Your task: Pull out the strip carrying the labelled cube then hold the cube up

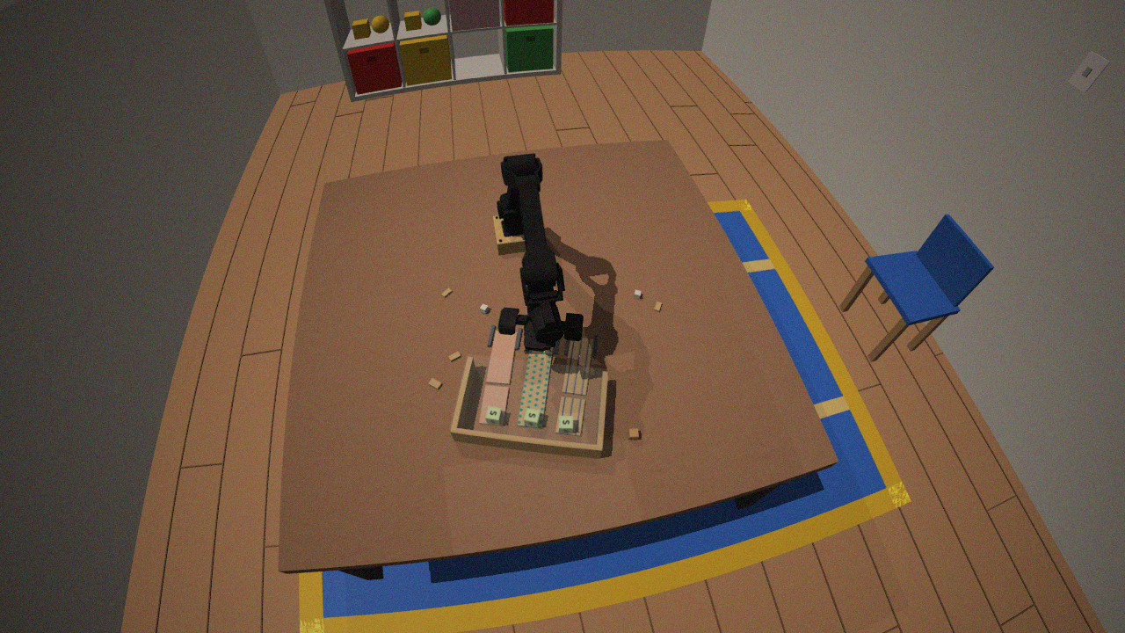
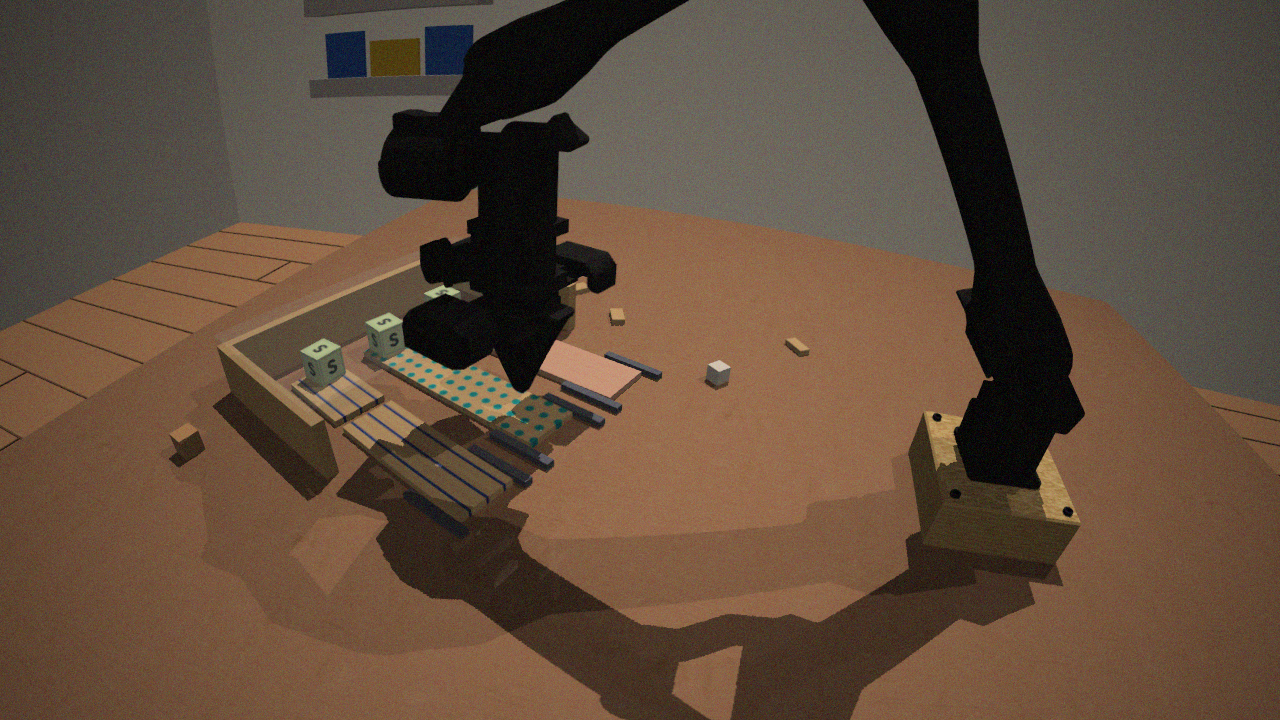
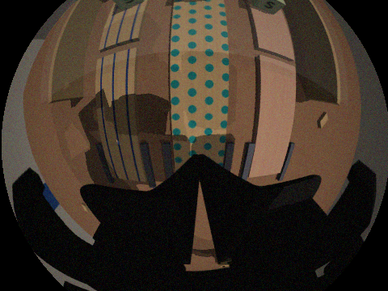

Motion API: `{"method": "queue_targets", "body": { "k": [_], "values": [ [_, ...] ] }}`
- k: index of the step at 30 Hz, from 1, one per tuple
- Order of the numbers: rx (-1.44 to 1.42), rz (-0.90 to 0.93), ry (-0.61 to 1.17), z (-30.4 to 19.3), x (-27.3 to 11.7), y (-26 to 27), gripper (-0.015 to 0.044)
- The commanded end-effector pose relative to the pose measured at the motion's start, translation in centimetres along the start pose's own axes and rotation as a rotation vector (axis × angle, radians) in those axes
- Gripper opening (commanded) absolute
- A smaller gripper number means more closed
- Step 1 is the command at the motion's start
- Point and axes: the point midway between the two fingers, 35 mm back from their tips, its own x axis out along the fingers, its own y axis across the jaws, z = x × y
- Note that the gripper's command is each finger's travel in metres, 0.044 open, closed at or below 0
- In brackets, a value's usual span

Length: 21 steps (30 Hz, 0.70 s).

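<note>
The jaws are closed on nothing, tip set down on the dotted strip (image 2: 465, 386) near its 6 o'clock end. Its cube (image 2: 384, 334) is parked at 12 inside the tray (image 2: 268, 407).

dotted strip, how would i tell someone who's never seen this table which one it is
Find the open-fronted wooden tray in front of the arm; three strips lie side by side in it. The dotted strip is the middle one, the only one with teal dots and no break along its length.

top: high overhead | exterior: low, close | wrist: downward, nearest
</note>
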Motion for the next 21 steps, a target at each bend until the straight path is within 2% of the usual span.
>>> {"method": "queue_targets", "body": {
  "k": [1,21],
  "values": [
    [0.005,-0.006,0.0,-0.1,0.7,-0.1,0.0],
    [0.005,-0.006,0.001,-0.4,2.6,-0.2,0.0]
  ]
}}
